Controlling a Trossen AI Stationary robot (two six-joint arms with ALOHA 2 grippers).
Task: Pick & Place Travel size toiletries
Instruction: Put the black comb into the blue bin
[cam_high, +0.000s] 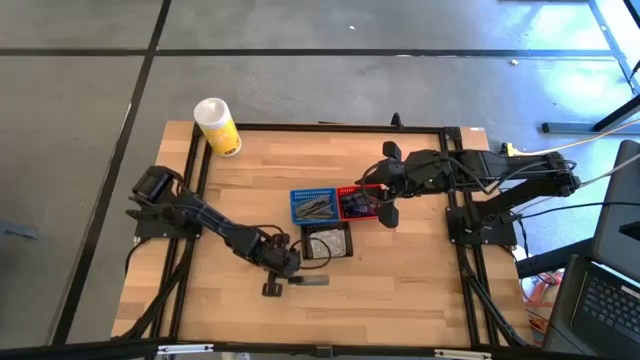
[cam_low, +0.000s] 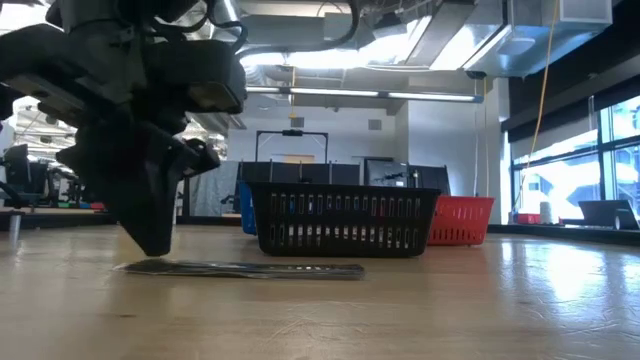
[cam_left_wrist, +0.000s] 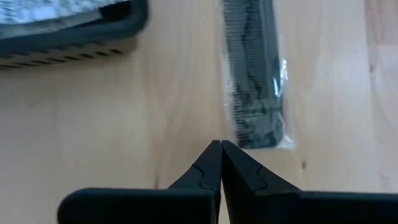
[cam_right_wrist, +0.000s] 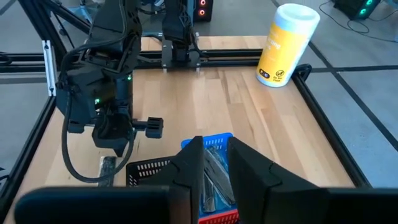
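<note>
High view: my left gripper (cam_high: 290, 268) sits low near the table's front, just beside a packaged black comb (cam_high: 314, 281) lying flat on the wood; my right gripper (cam_high: 385, 205) hangs over the red basket (cam_high: 352, 192)

Low view: comb packet (cam_low: 245, 269) flat before the black basket (cam_low: 340, 220)

Left wrist: fingers (cam_left_wrist: 211, 163) pressed together, holding nothing

Right wrist: my fingers (cam_right_wrist: 249, 168) slightly apart above the red basket, nothing between them

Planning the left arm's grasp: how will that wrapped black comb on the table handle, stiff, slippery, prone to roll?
The comb lies flat on the table, so it probably won't roll. Its clear wrapper looks glossy, likely slippery. It sits low, so the shut left gripper may struggle to get under it.
</note>
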